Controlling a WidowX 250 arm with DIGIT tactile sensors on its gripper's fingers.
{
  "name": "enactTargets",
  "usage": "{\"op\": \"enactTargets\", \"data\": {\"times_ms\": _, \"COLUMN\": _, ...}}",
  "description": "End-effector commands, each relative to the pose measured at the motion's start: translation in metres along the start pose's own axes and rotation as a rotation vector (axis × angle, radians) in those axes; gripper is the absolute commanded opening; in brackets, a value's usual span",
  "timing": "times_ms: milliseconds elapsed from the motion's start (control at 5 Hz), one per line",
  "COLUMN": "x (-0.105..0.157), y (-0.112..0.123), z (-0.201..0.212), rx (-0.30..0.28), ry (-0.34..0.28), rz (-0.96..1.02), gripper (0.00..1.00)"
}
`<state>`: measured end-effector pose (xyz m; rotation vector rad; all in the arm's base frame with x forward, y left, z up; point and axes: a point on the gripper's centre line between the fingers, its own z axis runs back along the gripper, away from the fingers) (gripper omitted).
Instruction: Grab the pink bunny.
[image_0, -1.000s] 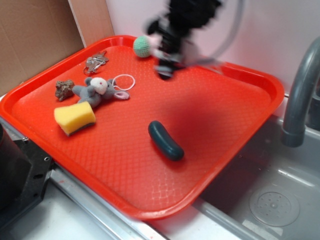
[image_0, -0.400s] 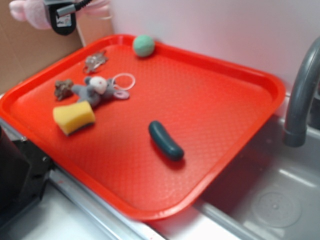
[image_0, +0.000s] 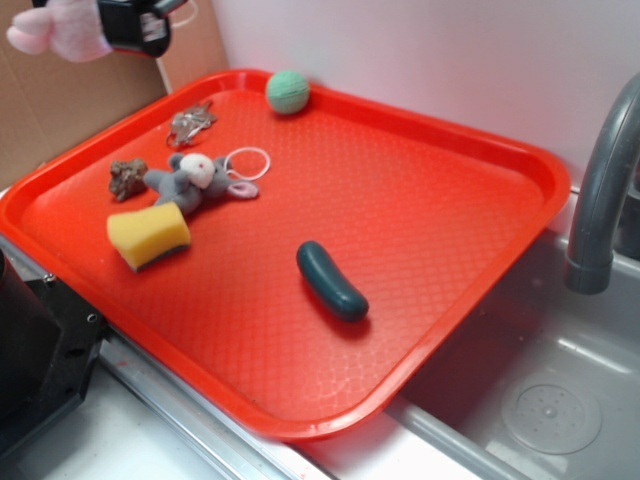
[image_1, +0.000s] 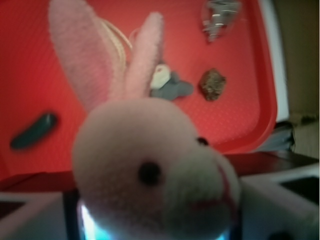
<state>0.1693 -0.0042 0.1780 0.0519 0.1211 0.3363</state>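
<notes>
Gripper (image_0: 125, 25) clamped on bunny (image_0: 55, 30) — high over tray's (image_0: 450, 140) far-left corner | bunny lies sideways, pointing left — away from gripper

Looking like a kitchen sink area, prob. a mock-up: grey faucet (image_0: 600, 190) rising at right over a metal sink basin (image_0: 545, 400) w/ drain, red tray (image_0: 450, 240) sitting beside it, plain wall and cardboard (image_0: 60, 80) standing behind.
</notes>
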Motion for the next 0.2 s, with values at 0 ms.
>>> {"op": "enactTargets", "data": {"times_ms": 0, "x": 0.0135, "y": -0.0376, "z": 0.0056, "rx": 0.032, "ry": -0.053, "rz": 0.072, "gripper": 0.0}}
